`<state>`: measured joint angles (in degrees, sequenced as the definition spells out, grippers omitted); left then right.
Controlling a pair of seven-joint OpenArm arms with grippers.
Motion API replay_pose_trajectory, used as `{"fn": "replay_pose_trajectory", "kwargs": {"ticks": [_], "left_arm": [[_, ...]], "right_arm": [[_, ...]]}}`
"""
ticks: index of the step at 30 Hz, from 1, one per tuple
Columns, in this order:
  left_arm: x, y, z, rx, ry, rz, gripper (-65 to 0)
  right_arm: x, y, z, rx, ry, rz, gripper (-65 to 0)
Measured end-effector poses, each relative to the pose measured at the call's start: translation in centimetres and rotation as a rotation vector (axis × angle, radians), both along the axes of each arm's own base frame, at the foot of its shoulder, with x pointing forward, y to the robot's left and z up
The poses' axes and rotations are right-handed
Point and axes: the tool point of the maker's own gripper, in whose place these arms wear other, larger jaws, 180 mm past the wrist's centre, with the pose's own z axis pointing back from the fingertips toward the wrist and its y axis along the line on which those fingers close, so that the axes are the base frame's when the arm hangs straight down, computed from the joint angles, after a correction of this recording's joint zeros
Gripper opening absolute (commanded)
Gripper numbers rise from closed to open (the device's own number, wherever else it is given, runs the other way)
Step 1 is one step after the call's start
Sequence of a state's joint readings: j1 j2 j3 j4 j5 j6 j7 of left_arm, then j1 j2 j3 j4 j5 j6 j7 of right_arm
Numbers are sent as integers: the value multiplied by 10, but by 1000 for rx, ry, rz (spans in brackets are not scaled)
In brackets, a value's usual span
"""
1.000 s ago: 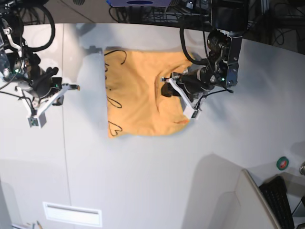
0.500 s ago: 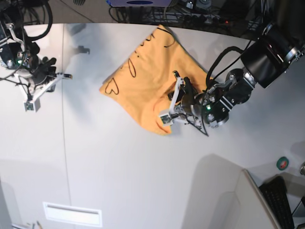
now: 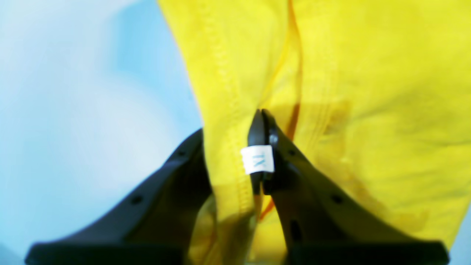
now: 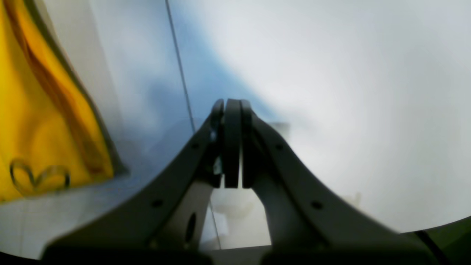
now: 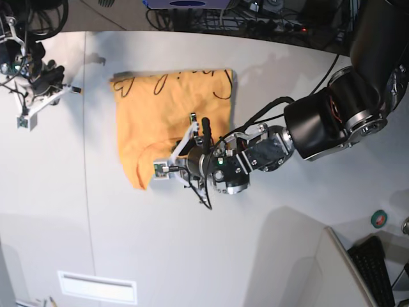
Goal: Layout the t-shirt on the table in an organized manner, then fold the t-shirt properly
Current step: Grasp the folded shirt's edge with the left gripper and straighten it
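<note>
The orange-yellow t-shirt (image 5: 163,109) lies on the white table (image 5: 268,249), black line markings along its far edge, its near left corner bunched. My left gripper (image 5: 197,125) is over the shirt's right part. In the left wrist view the left gripper (image 3: 239,147) is shut on the shirt's stitched hem (image 3: 224,110) by a white size label (image 3: 257,159). My right gripper (image 5: 71,90) is at the far left, apart from the shirt. In the right wrist view the right gripper (image 4: 228,110) is shut and empty, with the shirt (image 4: 33,110) to its left.
A thin dark seam (image 5: 86,192) runs down the table's left part. A white rectangular plate (image 5: 96,286) is set near the front edge. A green round object (image 5: 379,219) and a black keyboard (image 5: 374,268) are at the front right. Cables line the back edge.
My left arm has swung left across the table and dragged the shirt with it, turning it so the markings now run along the far edge. My right arm drew back to the far left.
</note>
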<state>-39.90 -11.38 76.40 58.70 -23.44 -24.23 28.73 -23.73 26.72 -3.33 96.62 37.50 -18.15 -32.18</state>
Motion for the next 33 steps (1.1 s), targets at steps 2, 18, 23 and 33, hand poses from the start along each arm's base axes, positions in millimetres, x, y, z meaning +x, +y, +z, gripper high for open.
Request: {"fn": "replay_pose_trajectory", "kwargs": {"ticks": [2,18,23,33], "left_arm": [[5,-6,-1,18,-54,-38,-650],[-3,-17,-8,70,-126,-131,-650],[-3,-22,-6,69,-129,-136,-650],[7,-50,27,-5,-188,-179,-151]], "right_arm": [[-1,0,0,0,1,-1,-650],[14,1,5,1,-29,1,-650],[14,1,5,2,-26,3,-650],[13,2,4,3,-22,3,-650]]}}
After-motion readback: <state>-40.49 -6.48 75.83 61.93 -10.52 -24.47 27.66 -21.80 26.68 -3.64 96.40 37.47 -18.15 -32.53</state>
